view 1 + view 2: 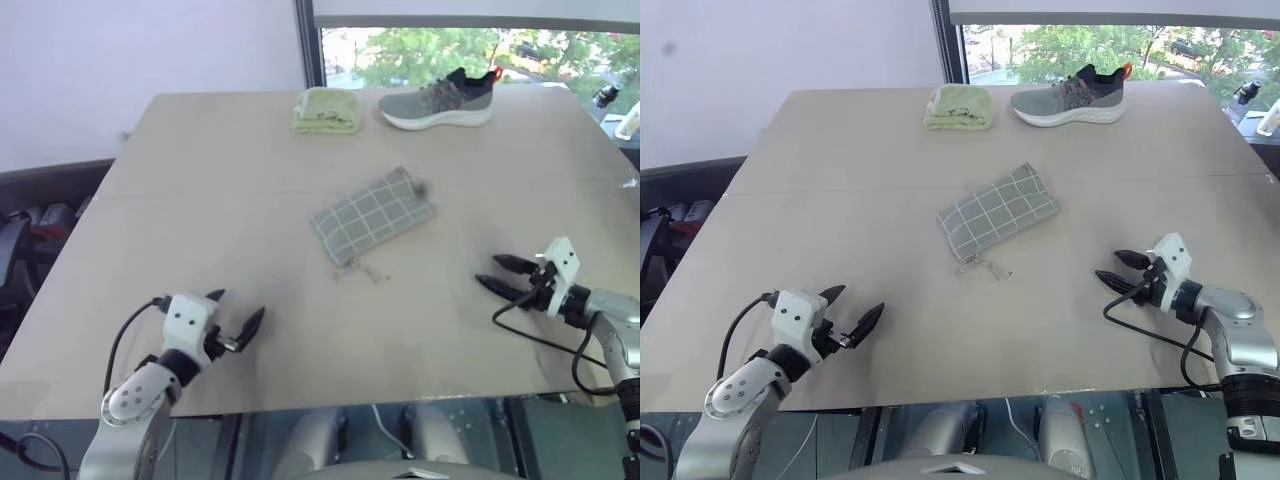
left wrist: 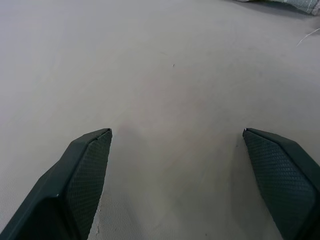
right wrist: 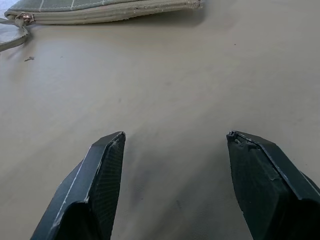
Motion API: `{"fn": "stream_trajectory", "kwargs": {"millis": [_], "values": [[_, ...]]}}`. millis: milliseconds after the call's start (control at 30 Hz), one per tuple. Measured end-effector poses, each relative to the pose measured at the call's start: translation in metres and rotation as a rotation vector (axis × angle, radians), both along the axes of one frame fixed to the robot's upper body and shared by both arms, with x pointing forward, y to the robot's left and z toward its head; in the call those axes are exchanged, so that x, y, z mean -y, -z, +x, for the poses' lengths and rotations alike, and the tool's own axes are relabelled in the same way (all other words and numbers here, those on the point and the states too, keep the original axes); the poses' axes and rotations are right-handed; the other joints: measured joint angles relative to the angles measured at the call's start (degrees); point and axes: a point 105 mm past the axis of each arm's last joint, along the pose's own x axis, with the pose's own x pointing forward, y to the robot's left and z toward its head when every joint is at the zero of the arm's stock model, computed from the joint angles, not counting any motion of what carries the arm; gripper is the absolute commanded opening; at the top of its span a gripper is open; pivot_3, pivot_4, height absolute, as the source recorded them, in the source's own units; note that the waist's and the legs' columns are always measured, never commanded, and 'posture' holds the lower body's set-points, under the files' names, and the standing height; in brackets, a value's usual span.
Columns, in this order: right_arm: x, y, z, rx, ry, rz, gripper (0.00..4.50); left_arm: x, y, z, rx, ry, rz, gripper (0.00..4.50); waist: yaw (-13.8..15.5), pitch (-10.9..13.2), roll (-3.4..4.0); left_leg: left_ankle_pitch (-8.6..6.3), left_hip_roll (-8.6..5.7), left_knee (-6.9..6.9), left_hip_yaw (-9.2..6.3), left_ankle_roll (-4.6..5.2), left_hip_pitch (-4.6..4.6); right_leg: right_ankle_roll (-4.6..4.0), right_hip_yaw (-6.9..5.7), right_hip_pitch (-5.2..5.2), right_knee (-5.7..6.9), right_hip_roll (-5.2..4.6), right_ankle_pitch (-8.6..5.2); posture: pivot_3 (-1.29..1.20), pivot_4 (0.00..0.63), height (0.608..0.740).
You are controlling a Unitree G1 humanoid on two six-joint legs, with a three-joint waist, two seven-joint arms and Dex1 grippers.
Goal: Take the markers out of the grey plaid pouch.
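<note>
— Why is the grey plaid pouch [image 1: 372,217] lying flat mid-worktop [image 1: 200,200]?

— It is untouched, I'd judge, so no markers show and they are presumably inside. Its pull cord trails toward the robot.

— And the hands?

— The left hand [image 1: 238,318] and right hand [image 1: 497,275] hover well short of the pouch, one on each side, fingers apart and empty, seemingly poised to approach.

Head stereo pair: high, facing forward and down over the whole bench [image 1: 200,200]. Both eyes share the grey plaid pouch [image 1: 372,215], the shoe [image 1: 438,102] and the folded yellow-green cloth [image 1: 326,111]. Wrist cameras: low, close above the bench, looking along each hand's fingers. Right wrist view shares the pouch's edge with the head pair.
</note>
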Motion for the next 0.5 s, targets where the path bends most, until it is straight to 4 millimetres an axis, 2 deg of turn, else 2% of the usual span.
{"fn": "stream_trajectory", "kwargs": {"millis": [500], "values": [[0.0037, 0.002, -0.0018, -0.001, -0.019, -0.033, 3.29, -0.0005, 0.0016, -0.0041, -0.007, -0.002, -0.017, 4.35, 0.0, 0.01, 0.01, 0.0, 0.0, -0.02, 0.01, 0.0, 0.01, 0.0, 0.01, 0.0, 0.0, 0.0, 0.0, 0.0, 0.15, 0.74]]}}
